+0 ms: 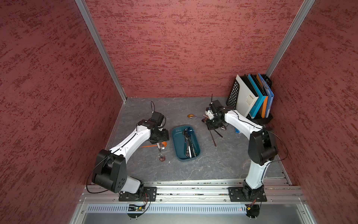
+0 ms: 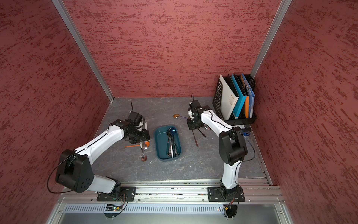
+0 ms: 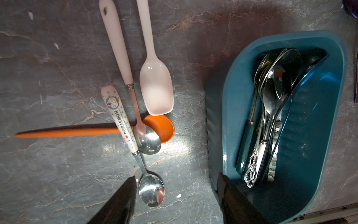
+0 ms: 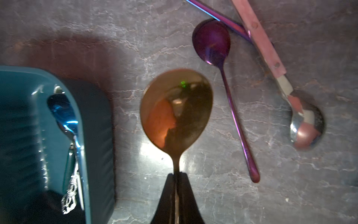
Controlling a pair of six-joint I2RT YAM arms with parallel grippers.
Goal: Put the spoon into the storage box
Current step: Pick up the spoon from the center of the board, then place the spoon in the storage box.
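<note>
Behind the right gripper (image 4: 176,175), the right arm (image 1: 240,122) rises from the front rail, folds at a high elbow and slopes down to a wrist turned toward the middle of the table (image 1: 213,164). The left arm (image 1: 131,139) is bent the same way, its wrist pointing down so that the left gripper (image 3: 175,181) hangs above the tabletop.

One storage box (image 1: 177,141) lies between the two grippers, just beside the left one and near the right one. It holds a bundle of metal spoons, too overlapped to count. Ahead of the left gripper lie four spoons:
- an orange plastic spoon (image 3: 77,131);
- a pale pink plastic spoon (image 3: 156,91);
- a pink-handled spoon (image 3: 150,142), whose steel bowl rests in the orange one's;
- a Doraemon-handled spoon (image 3: 121,118), crossing the orange handle.

Beside the right gripper, on the side away from the box, lie a purple spoon (image 4: 212,42), a second purple handle (image 4: 222,18) with its bowl out of view, and a rivet-handled steel spoon (image 4: 307,126).

The right gripper is clamped tight on the neck of a gold spoon (image 4: 176,110). Its bowl juts straight out from the fingertips, near the box's wall but outside it. It clears the table. The left gripper stands fairly wide and holds nothing. One finger (image 3: 124,195) is just beside the Doraemon spoon's bowl, the other above the box's near wall.
</note>
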